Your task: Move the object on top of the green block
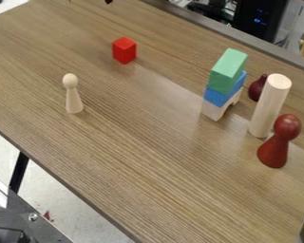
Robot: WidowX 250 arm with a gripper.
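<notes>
Green block (228,70) crowns stack between one and two o'clock, above blue block (222,97). Task names no object; my guess — red block (124,50), between eleven and twelve. Looks light, stiff, smooth; I'd take opposite side faces, mid-height. Gripper (108,2) at top edge, around half past eleven — can't tell wide or narrow.

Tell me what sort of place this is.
Probably a robotics lab: a wood-grain table bears a green block stacked on a blue block, and behind it is a black computer tower with blue lights.
</notes>
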